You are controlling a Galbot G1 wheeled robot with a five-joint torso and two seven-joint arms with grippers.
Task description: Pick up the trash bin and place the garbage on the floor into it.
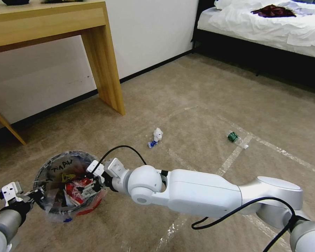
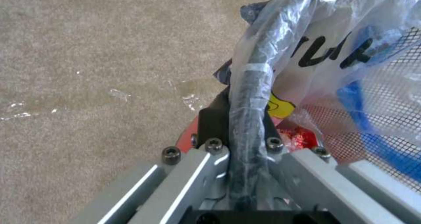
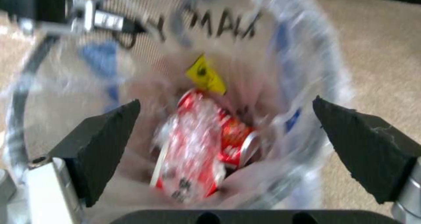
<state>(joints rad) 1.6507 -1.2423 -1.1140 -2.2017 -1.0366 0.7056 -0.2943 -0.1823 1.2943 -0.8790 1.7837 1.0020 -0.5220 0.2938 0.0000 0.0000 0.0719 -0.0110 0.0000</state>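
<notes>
Two grippers are at work over one bin. The right gripper (image 1: 91,185) is held above the mouth of the trash bin (image 1: 68,185), its black pads (image 3: 105,145) spread wide with nothing between them, and below them a crushed red can (image 3: 232,135), red wrappers (image 3: 188,158) and a yellow wrapper (image 3: 206,74) are seen lying inside the clear liner bag (image 2: 315,39). The left gripper (image 2: 245,141) is pressed together on the dark, bag-wrapped rim (image 2: 250,95) of the bin, at the side nearest the robot's left, and the bin appears to be carried by that grip just over the carpet (image 1: 206,91). Further out, two pieces of garbage are left on the floor: a white tissue with a blue scrap (image 1: 156,137), ahead of the right gripper and slightly to its right, and a green-labelled bottle (image 1: 233,136) further right beside a tape line (image 1: 231,157). Both are judged nearer the free right arm, the tissue being the closer. A wooden desk (image 1: 94,42) and a bed (image 1: 269,24) stand beyond.
</notes>
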